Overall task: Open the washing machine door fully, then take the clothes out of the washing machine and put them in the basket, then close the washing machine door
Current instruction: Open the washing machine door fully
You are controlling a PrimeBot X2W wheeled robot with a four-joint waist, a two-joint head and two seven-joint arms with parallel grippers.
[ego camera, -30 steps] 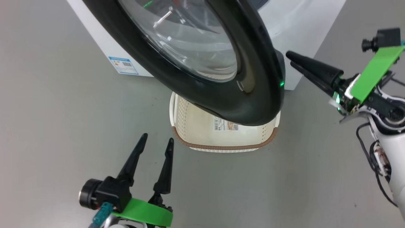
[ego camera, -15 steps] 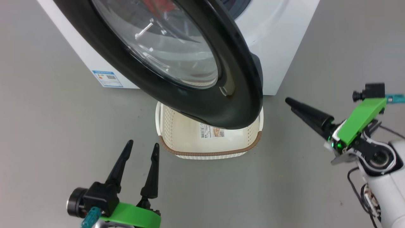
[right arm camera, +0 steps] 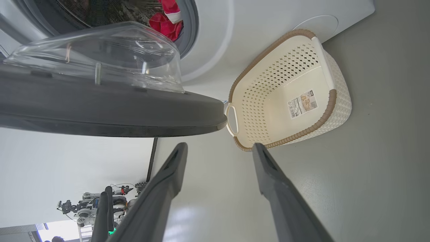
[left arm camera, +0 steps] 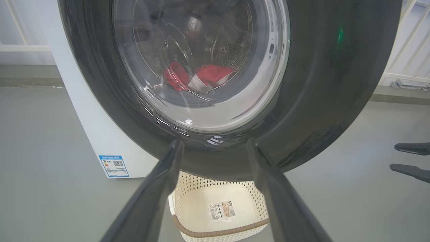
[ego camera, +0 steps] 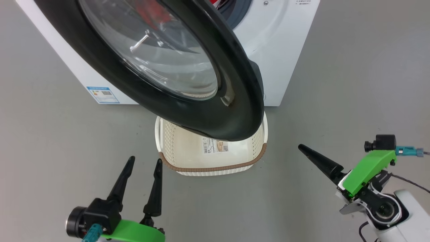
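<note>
The washing machine door (ego camera: pixel 235 111), a glossy black ring around a bulging glass window, stands swung out from the white washing machine (ego camera: pixel 282 50) and overhangs the far part of the basket (ego camera: pixel 215 168). The red clothes (left arm camera: pixel 208 75) lie in the drum, seen through the glass and past the door's edge (right arm camera: pixel 164 23). The cream basket holds just a label sticker. My left gripper (ego camera: pixel 144 160) is open, low and just left of the basket. My right gripper (ego camera: pixel 302 148) is open, to the right of the basket and apart from the door. Neither holds anything.
Grey floor surrounds the machine and the basket (right arm camera: pixel 331 101). A blue label (ego camera: pixel 102 95) sits low on the machine's front. White railings (left arm camera: pixel 410 40) stand behind on the right. Other equipment (right arm camera: pixel 100 205) shows far off along a white wall.
The head camera has shifted, so the machine and basket sit lower and further left. My right gripper has dropped away from the door's right edge toward the floor. The left gripper keeps its place beside the basket.
</note>
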